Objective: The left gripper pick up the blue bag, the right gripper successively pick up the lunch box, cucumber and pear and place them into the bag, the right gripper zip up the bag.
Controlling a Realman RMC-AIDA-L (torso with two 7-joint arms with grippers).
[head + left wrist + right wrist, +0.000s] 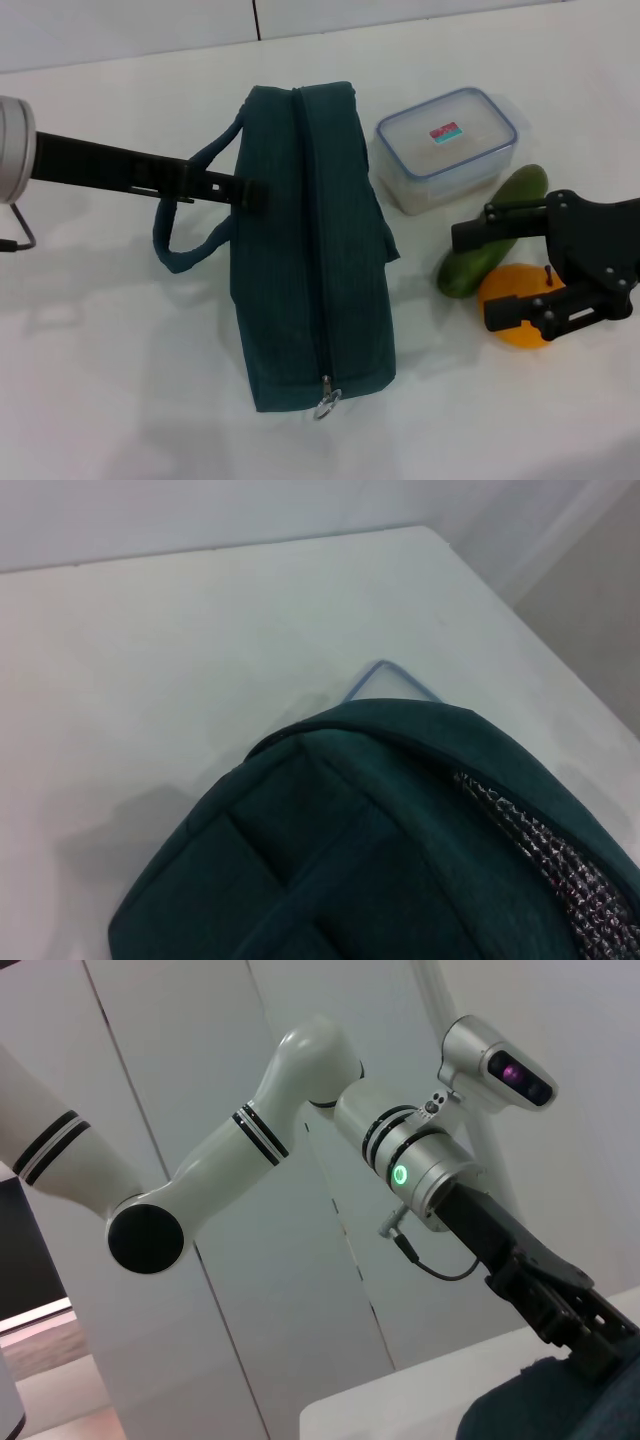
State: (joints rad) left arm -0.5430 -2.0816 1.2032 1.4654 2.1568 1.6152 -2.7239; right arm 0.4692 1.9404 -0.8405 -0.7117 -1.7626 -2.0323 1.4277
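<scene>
Partly, the right gripper [470,275], fingers spread wide, is covering the cucumber [492,246] and pear [520,312] beside the bag [310,250]; the left gripper's [255,195] tips, at the bag, are staying unreadable.

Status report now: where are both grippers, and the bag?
Left gripper at blue bag side, by handle. Right gripper open, over cucumber and pear. Bag zipped on table; lunch box outside.

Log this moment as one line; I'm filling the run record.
left gripper: at blue bag, near handle | right gripper: open over cucumber and pear | lunch box: on table | zipper: shut
</scene>
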